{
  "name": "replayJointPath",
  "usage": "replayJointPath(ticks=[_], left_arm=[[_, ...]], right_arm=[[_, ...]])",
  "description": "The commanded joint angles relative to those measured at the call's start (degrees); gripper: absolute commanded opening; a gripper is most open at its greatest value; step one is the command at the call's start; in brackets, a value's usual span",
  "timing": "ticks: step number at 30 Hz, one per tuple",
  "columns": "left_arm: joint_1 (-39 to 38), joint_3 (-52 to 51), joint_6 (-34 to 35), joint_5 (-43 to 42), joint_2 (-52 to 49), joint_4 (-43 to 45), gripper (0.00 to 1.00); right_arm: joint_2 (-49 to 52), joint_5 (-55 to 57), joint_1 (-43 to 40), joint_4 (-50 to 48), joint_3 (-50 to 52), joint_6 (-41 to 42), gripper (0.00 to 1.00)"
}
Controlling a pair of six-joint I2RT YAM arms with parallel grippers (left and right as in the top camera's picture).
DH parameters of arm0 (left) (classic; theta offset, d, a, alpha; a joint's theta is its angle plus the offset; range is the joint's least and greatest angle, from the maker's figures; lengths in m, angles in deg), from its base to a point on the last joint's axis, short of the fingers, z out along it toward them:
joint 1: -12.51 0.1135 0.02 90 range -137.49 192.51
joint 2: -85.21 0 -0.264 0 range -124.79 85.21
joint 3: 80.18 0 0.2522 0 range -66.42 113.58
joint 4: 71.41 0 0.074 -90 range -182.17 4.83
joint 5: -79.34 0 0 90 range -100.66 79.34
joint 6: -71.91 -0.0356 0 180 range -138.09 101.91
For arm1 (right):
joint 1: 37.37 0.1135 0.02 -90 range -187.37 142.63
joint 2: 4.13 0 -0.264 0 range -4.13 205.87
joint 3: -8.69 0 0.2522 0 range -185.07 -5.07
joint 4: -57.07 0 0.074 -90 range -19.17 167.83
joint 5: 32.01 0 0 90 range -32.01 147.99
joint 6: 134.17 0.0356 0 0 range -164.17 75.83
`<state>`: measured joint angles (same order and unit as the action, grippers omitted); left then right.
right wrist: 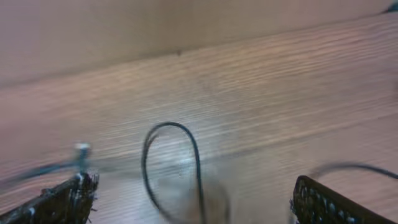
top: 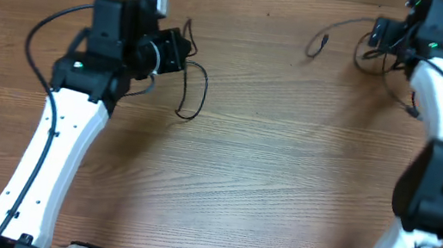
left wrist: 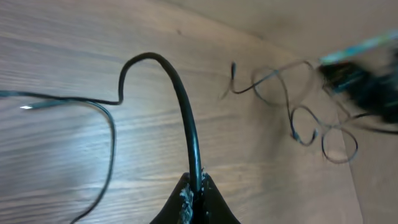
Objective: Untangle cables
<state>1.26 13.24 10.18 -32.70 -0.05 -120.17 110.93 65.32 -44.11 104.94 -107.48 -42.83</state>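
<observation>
My left gripper (top: 184, 53) (left wrist: 196, 190) is shut on a black cable (left wrist: 180, 99). The cable arches up from the jaws and trails left as a thinner strand (left wrist: 68, 101); in the overhead view it hangs as a loop (top: 194, 94) on the table. More thin cables (top: 332, 32) (left wrist: 292, 106) lie in loose loops at the far right, one with a small plug end (top: 323, 41). My right gripper (top: 388, 34) (right wrist: 193, 205) is open above them, with a cable loop (right wrist: 169, 163) between its spread fingers. The right wrist view is blurred.
The wooden table (top: 268, 165) carries both arms. The table's back edge (right wrist: 186, 50) runs just behind the right gripper. Thicker black wires run along each arm, such as the left arm's (top: 38, 37). A cable strand (top: 411, 103) lies beside the right arm.
</observation>
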Motion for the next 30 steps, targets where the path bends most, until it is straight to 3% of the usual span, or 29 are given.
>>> replayJointPath(ticks=[1,8,13,17,21,23,24,25,27,30], left_arm=[[-3.17,1.46,-1.33,0.13,-2.21,0.02,0.04],[-9.44,1.46,-1.33,-0.07,-6.4,-0.94,0.04],[-13.68,1.46,-2.51,-1.31,-8.96,0.76,0.04],[-17.11,1.46,-2.54,-9.99,-11.72,8.72,0.04],[-19.45,1.46,-2.67,-16.94,-14.16,13.27,0.07],[-19.23,1.46,-4.2,-13.2,-14.43,9.64,0.28],[-15.61,1.68,-4.31,-1.18,-13.84,0.9,0.65],[-14.47,1.88,-4.31,-0.83,-13.49,0.0,0.81],[-11.61,2.64,-4.02,-2.47,-12.48,-0.72,0.98],[-7.72,4.26,-4.07,-6.4,-10.69,-0.81,1.0]], right_arm=[[-8.76,-0.35,-0.11,5.16,-2.82,3.41,1.0],[-17.27,-1.51,-0.61,21.05,-2.82,10.88,1.0],[-21.03,-9.57,-0.87,31.8,-2.82,11.02,1.0],[-21.18,-14.73,-0.55,40.59,-2.32,10.88,1.0],[-21.14,-15.17,-0.61,42.8,-1.77,11.19,1.0],[-21.16,-17.86,-0.61,42.71,-1.77,11.3,1.0],[-21.14,-25.81,0.52,42.56,-1.16,11.3,1.0],[-21.14,-26.58,1.2,41.99,-0.5,11.32,1.0],[-21.07,-27.02,2.47,40.81,0.85,12.66,1.0],[-21.03,-28.22,5.03,39.65,3.8,16.35,1.0]])
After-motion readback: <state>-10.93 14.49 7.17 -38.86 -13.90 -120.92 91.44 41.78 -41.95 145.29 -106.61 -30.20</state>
